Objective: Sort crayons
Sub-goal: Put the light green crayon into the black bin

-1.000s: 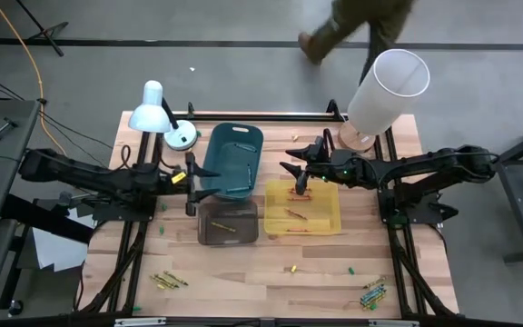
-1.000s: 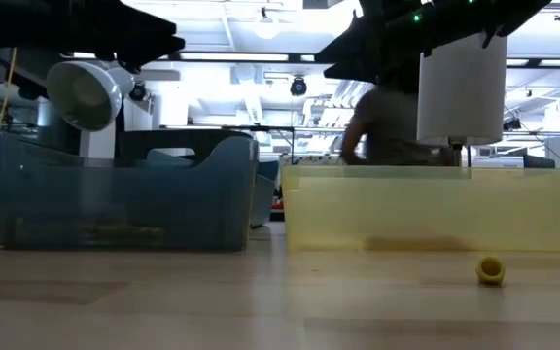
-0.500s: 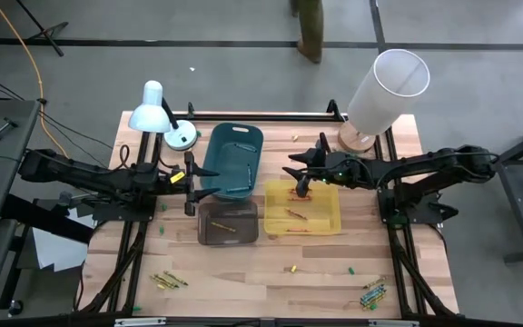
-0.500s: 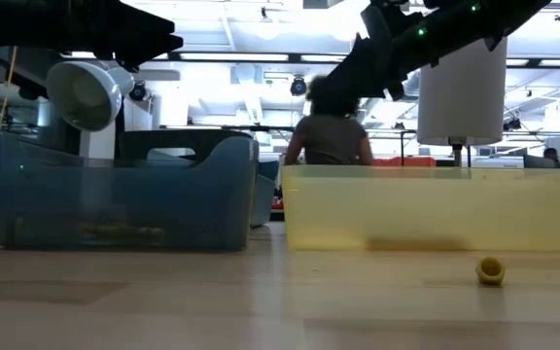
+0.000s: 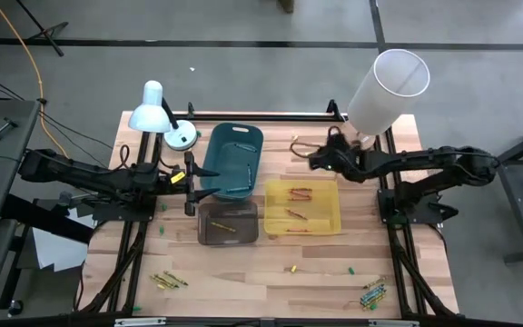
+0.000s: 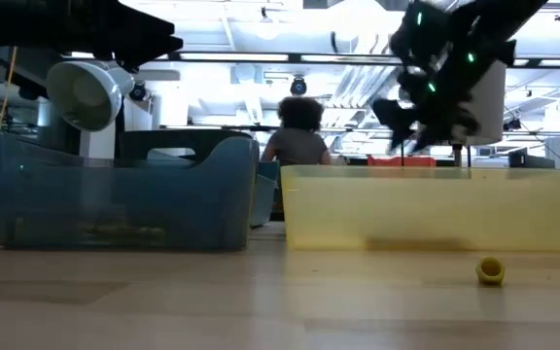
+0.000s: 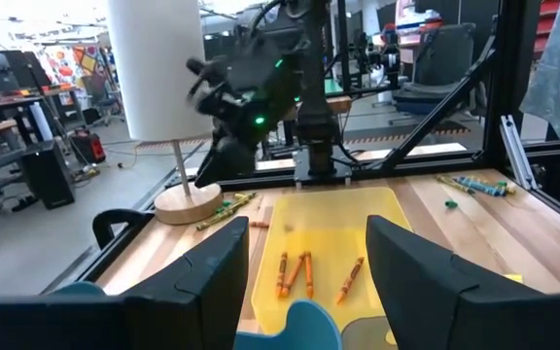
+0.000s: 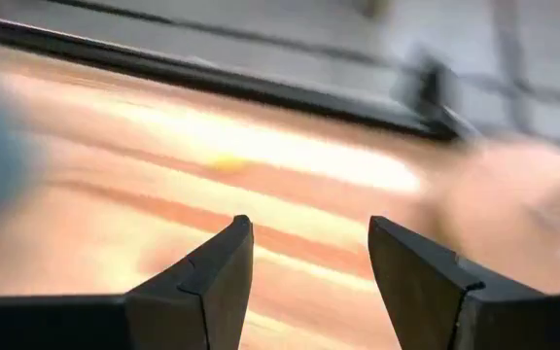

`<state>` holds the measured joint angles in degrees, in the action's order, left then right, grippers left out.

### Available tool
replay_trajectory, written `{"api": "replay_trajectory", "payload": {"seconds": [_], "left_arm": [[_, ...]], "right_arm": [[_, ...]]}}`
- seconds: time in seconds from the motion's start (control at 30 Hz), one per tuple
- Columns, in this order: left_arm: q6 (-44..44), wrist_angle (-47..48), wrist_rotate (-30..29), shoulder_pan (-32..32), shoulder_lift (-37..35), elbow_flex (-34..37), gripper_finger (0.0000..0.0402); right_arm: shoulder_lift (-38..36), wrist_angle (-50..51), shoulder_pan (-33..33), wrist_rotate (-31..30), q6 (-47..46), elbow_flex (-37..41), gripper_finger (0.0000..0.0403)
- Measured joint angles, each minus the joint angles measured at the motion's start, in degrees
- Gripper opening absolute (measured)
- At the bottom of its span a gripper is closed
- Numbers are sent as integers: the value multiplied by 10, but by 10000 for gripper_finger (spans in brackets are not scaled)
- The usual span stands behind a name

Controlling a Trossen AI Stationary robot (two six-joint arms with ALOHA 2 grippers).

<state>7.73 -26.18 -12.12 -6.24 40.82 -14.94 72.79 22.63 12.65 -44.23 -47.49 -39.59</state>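
Note:
Orange crayons lie in the yellow bin, and the left wrist view shows them too. A yellow crayon lies in the dark bin. Loose crayons lie on the table at the near left, the near right and by the far edge. My right gripper hangs open and tilted down above the table just beyond the yellow bin's far rim, with nothing between its fingers. My left gripper waits open and level beside the teal bin.
A white desk lamp stands at the far left. A tall white lampshade on a wooden foot stands at the far right, close behind my right arm. Small yellow and green bits lie near the front. A person is beyond the table.
My right gripper has left the space over the yellow bin's far end. It has gone toward the table's far right and sunk lower, tipping its fingers downward and rolling about. Its fingers stay open. A person beyond the far edge has walked almost out of the high view.

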Motion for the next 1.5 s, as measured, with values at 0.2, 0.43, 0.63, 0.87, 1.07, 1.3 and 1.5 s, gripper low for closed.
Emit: {"api": "replay_trajectory", "payload": {"seconds": [0.2,0.43,0.63,0.87,1.07,1.3,1.5], "left_arm": [[0,9,0,0,0,0,195],[0,9,0,0,0,0,195],[0,9,0,0,0,0,195],[0,9,0,0,0,0,195],[0,9,0,0,0,0,195],[0,10,0,0,0,0,195],[-1,11,0,0,0,0,195]], "right_arm": [[0,186,55,-3,-178,10,199],[0,179,91,59,-182,74,199],[0,166,124,78,-182,106,199],[0,122,143,85,-181,136,199],[0,110,162,98,-181,151,199],[0,88,163,94,-165,151,199],[0,89,163,93,-163,151,199]]}}
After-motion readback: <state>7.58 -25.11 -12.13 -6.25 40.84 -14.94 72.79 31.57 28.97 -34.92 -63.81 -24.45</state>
